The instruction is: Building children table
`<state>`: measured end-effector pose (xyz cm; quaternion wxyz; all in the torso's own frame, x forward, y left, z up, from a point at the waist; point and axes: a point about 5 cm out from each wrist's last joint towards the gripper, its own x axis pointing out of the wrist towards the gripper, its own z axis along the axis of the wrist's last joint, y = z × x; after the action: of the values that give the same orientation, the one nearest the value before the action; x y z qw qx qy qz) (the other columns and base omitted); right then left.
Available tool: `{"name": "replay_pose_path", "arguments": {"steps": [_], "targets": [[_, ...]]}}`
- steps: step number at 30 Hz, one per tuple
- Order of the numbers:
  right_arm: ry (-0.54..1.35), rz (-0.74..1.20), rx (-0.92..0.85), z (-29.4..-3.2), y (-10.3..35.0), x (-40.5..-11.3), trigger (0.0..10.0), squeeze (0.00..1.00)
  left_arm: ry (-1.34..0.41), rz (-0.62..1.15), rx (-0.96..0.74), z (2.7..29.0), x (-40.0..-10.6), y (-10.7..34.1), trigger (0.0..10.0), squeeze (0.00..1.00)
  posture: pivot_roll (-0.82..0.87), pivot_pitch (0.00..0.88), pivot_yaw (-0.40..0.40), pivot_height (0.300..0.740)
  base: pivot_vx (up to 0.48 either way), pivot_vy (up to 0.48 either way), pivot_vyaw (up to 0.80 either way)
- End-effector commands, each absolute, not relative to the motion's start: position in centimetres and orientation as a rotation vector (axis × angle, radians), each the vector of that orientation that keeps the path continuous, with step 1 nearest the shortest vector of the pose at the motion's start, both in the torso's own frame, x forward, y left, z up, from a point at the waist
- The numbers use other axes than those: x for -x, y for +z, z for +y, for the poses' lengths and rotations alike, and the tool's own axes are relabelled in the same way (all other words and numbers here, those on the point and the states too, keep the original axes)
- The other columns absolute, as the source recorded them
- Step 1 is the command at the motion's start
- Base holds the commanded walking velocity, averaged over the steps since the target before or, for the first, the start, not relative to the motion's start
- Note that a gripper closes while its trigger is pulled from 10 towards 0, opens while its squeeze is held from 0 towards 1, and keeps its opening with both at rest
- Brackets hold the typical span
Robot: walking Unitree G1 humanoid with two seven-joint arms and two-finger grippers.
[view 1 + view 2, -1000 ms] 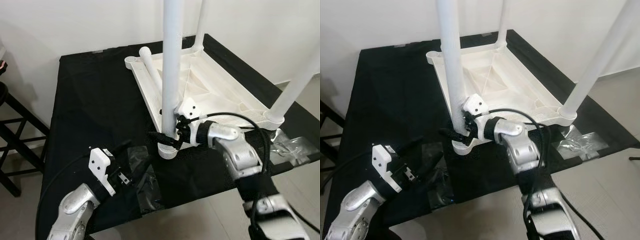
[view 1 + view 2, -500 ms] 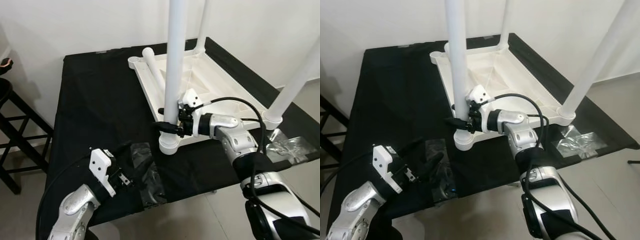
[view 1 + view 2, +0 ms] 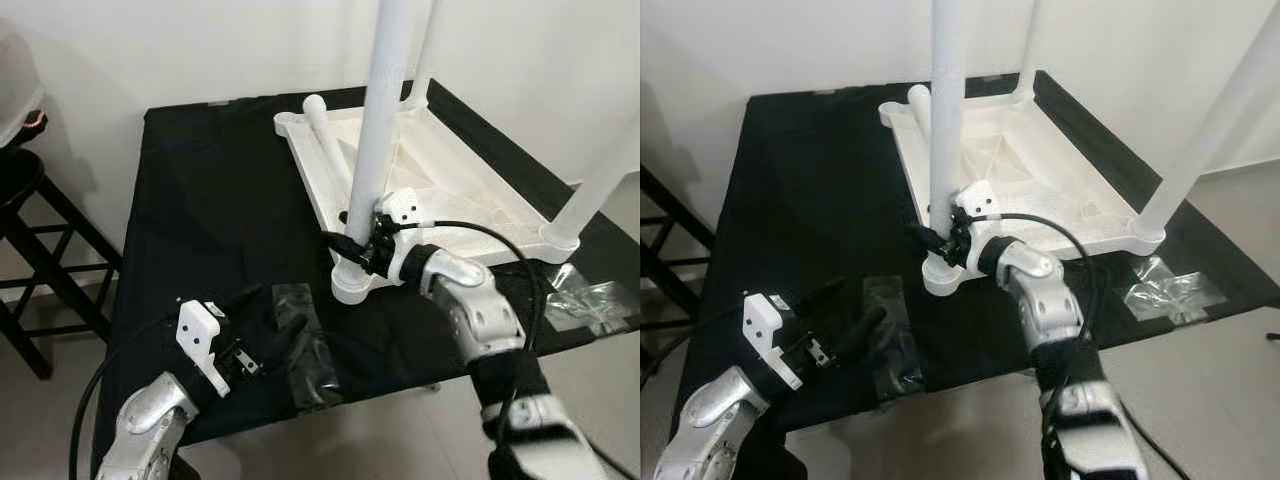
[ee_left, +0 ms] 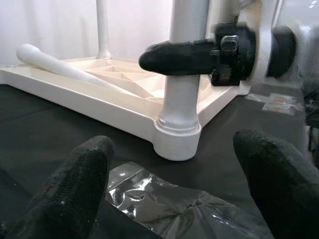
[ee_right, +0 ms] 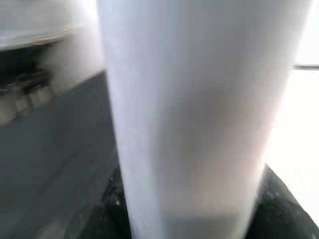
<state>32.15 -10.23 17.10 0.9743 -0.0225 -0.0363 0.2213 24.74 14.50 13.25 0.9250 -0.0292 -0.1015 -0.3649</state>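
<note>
The tabletop lay inverted on the black worktop. The right gripper had its jaws pinching the near leg just above its corner socket. The left gripper, jaws spread, hovered near that socket. Judgement: keep the leg plumb while seating it, and brace the tabletop against sliding.

You are looking down on a table draped in black cloth: an upturned white children's table lies on it, clear plastic bags near the front edge, another at right.
</note>
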Motion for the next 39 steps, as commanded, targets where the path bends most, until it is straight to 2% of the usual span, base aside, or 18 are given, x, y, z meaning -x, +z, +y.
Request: {"name": "replay_pose_path", "arguments": {"steps": [1,4,8,9,10,11,14,15,16,20,24,25,28,31,36,37,38,39], "targets": [[0.427,0.125,0.14,-8.9,12.8,-30.4,0.0,0.0,-0.757,-0.194,0.052,14.8,-24.8,13.1,10.0,0.0,-0.08,0.163,-0.024,0.74,0.0,0.0,0.0],[0.406,0.067,0.088,-10.0,14.3,-32.3,0.0,0.0,-0.76,-0.19,0.047,14.8,-25.0,12.9,10.0,0.0,-0.09,0.144,-0.012,0.74,0.0,0.0,0.0],[0.431,0.131,0.081,-9.7,13.1,-32.0,0.0,0.0,-0.747,-0.195,0.043,14.8,-25.0,13.0,10.0,0.0,-0.07,0.143,-0.022,0.74,0.0,0.0,0.0],[0.424,0.127,0.095,-9.7,13.3,-31.9,1.7,0.0,-0.735,-0.199,0.046,14.9,-25.0,13.0,10.0,0.0,-0.07,0.143,-0.022,0.74,0.0,0.0,0.0],[0.424,0.127,0.095,-9.7,13.3,-31.9,1.7,0.0,-0.735,-0.199,0.046,14.9,-25.0,13.0,10.0,0.0,-0.07,0.143,-0.022,0.74,0.0,0.0,0.0],[0.422,0.133,0.083,-9.8,13.5,-31.8,10.0,0.0,-0.729,-0.202,0.048,14.8,-25.0,13.1,10.0,0.0,-0.07,0.144,-0.023,0.74,0.0,0.0,0.0],[0.42,0.14,0.069,-9.8,13.6,-31.7,10.0,0.0,-0.732,-0.202,0.047,14.8,-25.0,13.1,10.0,0.0,-0.07,0.144,-0.023,0.74,0.0,0.0,0.0],[0.456,0.141,0.041,-9.6,13.9,-31.5,10.0,1.0,-0.737,-0.201,0.047,14.8,-25.0,13.1,10.0,0.0,-0.07,0.146,-0.022,0.74,0.0,0.0,0.0],[0.594,0.127,-0.018,-8.7,15.0,-31.1,10.0,1.0,-0.747,-0.2,0.047,14.6,-25.1,13.1,10.0,0.0,-0.07,0.144,-0.023,0.74,0.0,0.0,0.0],[0.651,0.111,-0.028,-8.4,15.6,-30.8,10.0,1.0,-0.751,-0.199,0.047,14.6,-25.1,13.1,10.0,0.0,-0.07,0.144,-0.023,0.74,0.0,0.0,0.0],[0.81,0.042,0.023,-8.3,17.5,-31.3,10.0,1.0,-0.752,-0.199,0.048,14.6,-25.2,13.1,10.0,0.0,-0.07,0.143,-0.022,0.74,0.0,0.0,0.0],[0.937,-0.008,0.111,-8.8,18.9,-32.1,10.0,0.0,-0.75,-0.201,0.048,14.5,-25.2,13.1,10.0,0.0,-0.06,0.135,-0.029,0.74,0.0,0.0,0.0],[1.045,-0.044,0.232,-10.1,20.9,-34.1,10.0,0.0,-0.746,-0.204,0.049,14.4,-25.2,13.1,10.0,0.0,-0.06,0.133,-0.031,0.74,0.0,0.0,0.0],[1.029,-0.048,0.243,-11.0,22.1,-35.9,10.0,0.0,-0.743,-0.205,0.047,14.4,-25.1,13.0,10.0,0.0,-0.04,0.133,-0.035,0.74,0.0,0.0,0.0],[1.039,-0.035,0.24,-11.5,22.3,-36.7,10.0,0.0,-0.741,-0.205,0.044,14.4,-25.0,13.0,10.0,0.0,-0.04,0.136,-0.035,0.74,0.0,0.0,0.0],[1.062,-0.027,0.233,-11.7,22.3,-36.8,1.8,0.0,-0.741,-0.205,0.044,14.4,-25.0,13.0,10.0,0.0,-0.04,0.137,-0.035,0.74,0.0,0.0,0.0],[1.062,-0.027,0.233,-11.7,22.3,-36.8,1.8,0.0,-0.741,-0.205,0.044,14.4,-25.0,13.0,10.0,0.0,-0.04,0.137,-0.035,0.74,0.0,0.0,0.0],[1.083,-0.018,0.224,-11.9,22.3,-36.8,0.0,0.0,-0.741,-0.204,0.044,14.4,-24.9,13.0,10.0,0.0,-0.04,0.137,-0.035,0.74,0.0,0.0,0.0]]}}
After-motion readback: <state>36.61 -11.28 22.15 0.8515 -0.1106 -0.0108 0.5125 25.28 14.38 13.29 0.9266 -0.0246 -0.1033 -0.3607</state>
